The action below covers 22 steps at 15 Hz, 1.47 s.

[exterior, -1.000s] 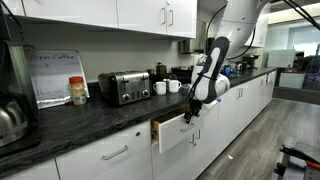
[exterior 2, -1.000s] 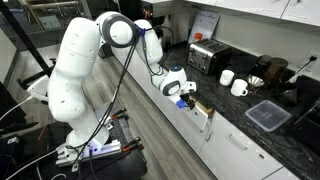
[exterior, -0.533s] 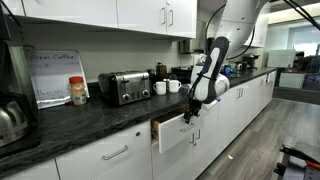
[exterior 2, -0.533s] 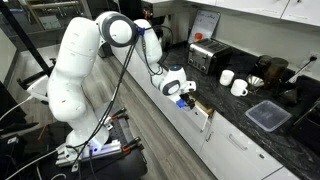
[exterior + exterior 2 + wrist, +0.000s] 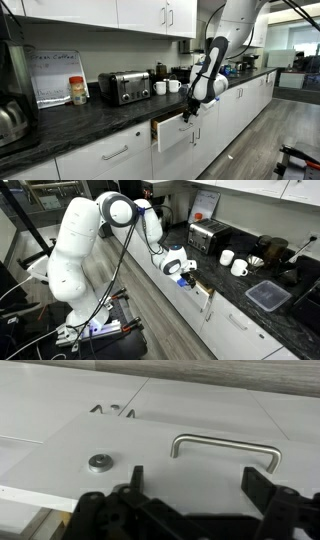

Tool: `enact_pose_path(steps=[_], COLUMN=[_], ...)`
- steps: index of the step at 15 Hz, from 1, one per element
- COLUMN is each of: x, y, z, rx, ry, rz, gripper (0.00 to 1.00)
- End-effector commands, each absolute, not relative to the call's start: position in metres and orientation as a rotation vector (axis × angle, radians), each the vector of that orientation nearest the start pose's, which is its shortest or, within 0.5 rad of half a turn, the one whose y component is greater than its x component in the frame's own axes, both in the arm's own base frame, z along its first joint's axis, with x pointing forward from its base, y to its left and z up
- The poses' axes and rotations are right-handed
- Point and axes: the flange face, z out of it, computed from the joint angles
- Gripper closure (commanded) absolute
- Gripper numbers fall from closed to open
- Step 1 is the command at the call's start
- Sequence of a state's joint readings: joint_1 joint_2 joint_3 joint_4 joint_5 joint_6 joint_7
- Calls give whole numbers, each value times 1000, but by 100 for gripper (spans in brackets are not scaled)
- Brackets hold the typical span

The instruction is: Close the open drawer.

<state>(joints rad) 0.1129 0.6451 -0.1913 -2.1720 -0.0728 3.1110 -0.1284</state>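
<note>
Dark speckled countertop [image 5: 100, 112], flat white drawer [image 5: 178, 135]

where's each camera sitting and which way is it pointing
Exterior view at counter height: looks along the dark countertop past the toaster to the open drawer; shows the arm and tool.
Exterior view high on the floor side: looks down at the cabinet run; shows the whole arm, with the tool at the drawer.
Wrist view: faces the drawer's white front and handle; the tool's open fingers show at the bottom.
Shared: both exterior views show toaster, drawer and tool.
</note>
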Motion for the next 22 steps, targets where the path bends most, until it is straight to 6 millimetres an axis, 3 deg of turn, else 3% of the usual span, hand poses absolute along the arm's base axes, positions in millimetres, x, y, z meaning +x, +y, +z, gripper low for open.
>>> enact_pose_path(steps=[1, 10, 22], x=[588, 603, 605], y=[-40, -43, -39], z=[126, 122, 125], rx=[-3250, -3251, -3251], ry=[-320, -328, -345], rz=[-533, -560, -572], gripper=[0, 0, 0])
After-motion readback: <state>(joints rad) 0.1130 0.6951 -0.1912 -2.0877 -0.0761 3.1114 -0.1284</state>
